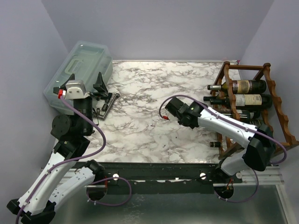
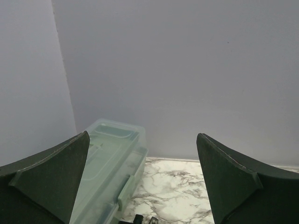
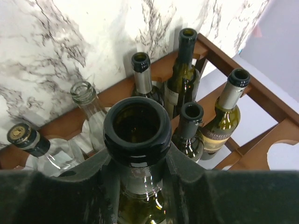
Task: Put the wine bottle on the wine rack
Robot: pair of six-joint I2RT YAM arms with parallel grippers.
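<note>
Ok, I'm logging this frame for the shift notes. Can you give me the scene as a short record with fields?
left gripper: open, empty, beside the plastic box
right gripper: shut on the neck of the wine bottle
wine bottle: open mouth towards the wrist camera, in front of the rack; whether it is seated cannot be told
wine rack: right side of the table
other bottles: several lying in the rack

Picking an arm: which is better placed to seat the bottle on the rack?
Right. The right tool is shut on the wine bottle, facing the wine rack; the left tool hangs open beside the plastic box.
</note>
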